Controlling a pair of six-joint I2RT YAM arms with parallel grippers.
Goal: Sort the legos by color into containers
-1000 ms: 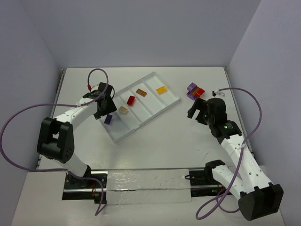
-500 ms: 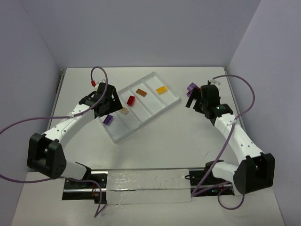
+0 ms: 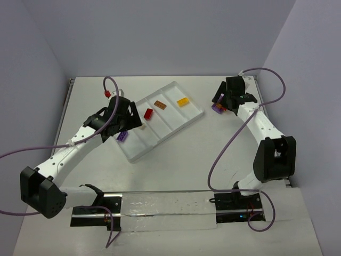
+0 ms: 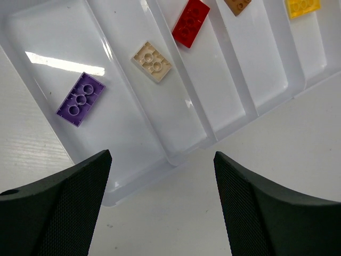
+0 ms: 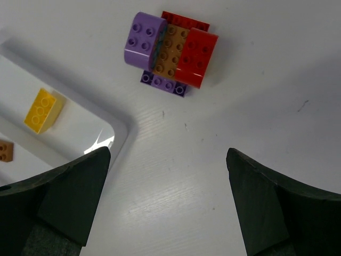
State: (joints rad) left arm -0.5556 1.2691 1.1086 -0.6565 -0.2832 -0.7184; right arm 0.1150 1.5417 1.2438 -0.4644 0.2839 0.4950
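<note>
Purple, brown-orange and red bricks sat bunched in one cluster (image 5: 169, 53) on the bare table (image 5: 266, 106), and our coming move turned on that knot. It lay ahead of the right gripper (image 5: 168, 205), beyond the fingertips and roughly square on the gap. The bricks touched flank to flank, so the cluster's long axis ran across the gap, slightly tilted, while each brick's own long side pointed away from the fingers. Both right fingers were spread wide with nothing between them. We judged that a descent would need a reach forward and a choice of one piece, perhaps the rounded purple brick (image 5: 145, 47) at the end, since closing over the whole knot would carry mixed colours.

The left gripper (image 4: 162, 210) hung over the near edge of the white tray (image 4: 133, 138), fingers likewise apart and empty. Ahead of them lay a purple brick (image 4: 80, 99) nearest, then a tan brick (image 4: 152, 62), a red brick (image 4: 191, 22), a brown-orange brick (image 4: 238, 5) and a yellow brick (image 4: 302, 6) farther out. We could not tell whether tan and red shared a compartment. The right arm was plainly nearer the loose cluster; the left was well apart from it, with the tray between.
</note>
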